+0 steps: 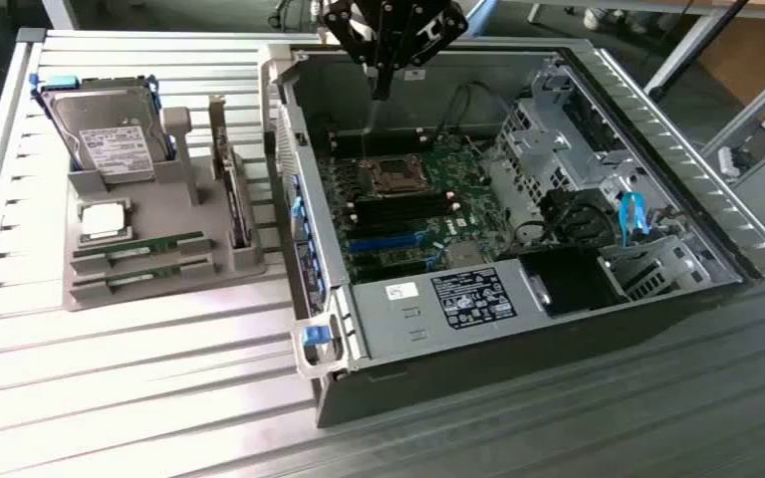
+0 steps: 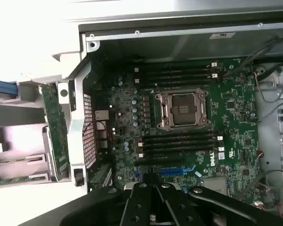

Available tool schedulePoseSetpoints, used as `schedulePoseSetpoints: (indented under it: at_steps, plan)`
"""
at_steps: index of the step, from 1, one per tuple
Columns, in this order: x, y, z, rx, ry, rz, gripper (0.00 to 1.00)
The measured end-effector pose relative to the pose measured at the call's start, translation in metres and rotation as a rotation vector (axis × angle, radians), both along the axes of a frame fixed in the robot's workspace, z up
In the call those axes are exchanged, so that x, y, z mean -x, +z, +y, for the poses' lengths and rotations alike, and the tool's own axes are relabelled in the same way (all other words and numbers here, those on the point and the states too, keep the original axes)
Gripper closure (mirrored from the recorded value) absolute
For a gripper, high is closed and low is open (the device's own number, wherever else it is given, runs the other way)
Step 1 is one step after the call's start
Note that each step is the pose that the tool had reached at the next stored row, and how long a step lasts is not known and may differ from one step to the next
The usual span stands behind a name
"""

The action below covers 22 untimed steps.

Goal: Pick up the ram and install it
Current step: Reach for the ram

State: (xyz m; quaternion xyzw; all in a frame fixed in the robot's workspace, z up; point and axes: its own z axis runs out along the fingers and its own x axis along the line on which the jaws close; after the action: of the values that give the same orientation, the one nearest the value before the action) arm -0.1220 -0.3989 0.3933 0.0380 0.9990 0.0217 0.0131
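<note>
My gripper point(image 1: 382, 92) is closed with nothing between its fingers, and it hangs over the far end of the open computer case point(image 1: 291, 149), above the motherboard point(image 1: 469, 214) just beyond the processor socket point(image 1: 392, 176). The ram point(image 1: 139, 248) is not under me. It lies well off toward the exterior view's left and nearer the camera, outside the case wall, in the near end of the grey holder point(image 1: 243, 261) on the counter point(image 1: 117, 378). It stands on its long edge beside a second green stick, with the hard drive point(image 1: 115, 139) propped at the holder's far end. Its long axis runs roughly across the exterior view, left to right with a slight tilt. I judge that close to the line of the dark memory slots point(image 1: 402, 209) beside the socket. So the ram sits across the case wall from me, well apart.
</note>
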Motion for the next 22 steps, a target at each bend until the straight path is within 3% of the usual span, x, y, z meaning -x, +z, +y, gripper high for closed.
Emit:
schedulePoseSetpoints:
  at_steps: [1,2,14,22]
  plan:
    - [0.02,0.0,0.0,0.0,0.0,0.0,0.91]
    - [0.023,0.0,0.0,0.0001,0.0,0.0,0.91]
    - [0.038,0.0,0.0,0.0,0.0,-0.0001,0.91]
    - [0.06,0.0,0.0,0.0,0.0,-0.0001,0.91]
